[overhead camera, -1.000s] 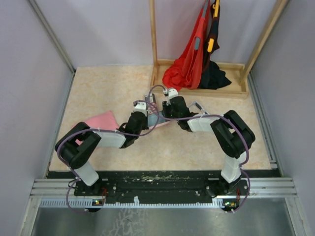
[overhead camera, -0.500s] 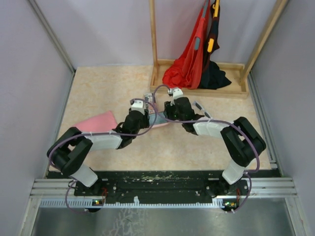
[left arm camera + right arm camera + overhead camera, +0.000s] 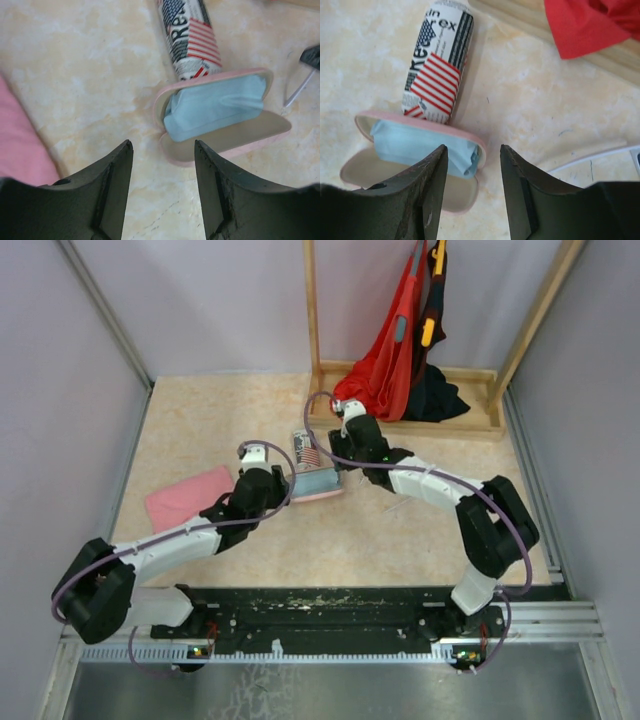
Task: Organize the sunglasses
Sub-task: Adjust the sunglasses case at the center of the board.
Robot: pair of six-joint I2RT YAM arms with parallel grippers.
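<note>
Only a sliver of the sunglasses [image 3: 296, 89] is showing here. One thin pale temple is lying flat on the counter [image 3: 75, 65], just beside the right end of the open pink case [image 3: 220, 135]. The rest of that pair is running out of frame, and I'm not seeing the other pair at all.

The case is what's worrying me. A blue cloth [image 3: 210, 107] is bunching up inside and filling most of it, so I'm guessing any glasses going in on top are going to sit high and stop the lid from closing. The flag case [image 3: 187, 40] is leaning right against the pink lid, so nudging one is probably going to shove the other.

The left fingers [image 3: 115, 190] and right fingers [image 3: 425, 195] are both hanging spread apart over the case, holding nothing. They're crowding the same small spot from opposite sides, so a bump between them is looking possible.

That temple is also looking nasty to grab. It's thin and lying flat, so the fingers are likely to scrape the counter or just skid it away, and a pinch on the temple alone could bend it. In the top view the right arm seems to be covering that spot, so it could drag the glasses too.
</note>
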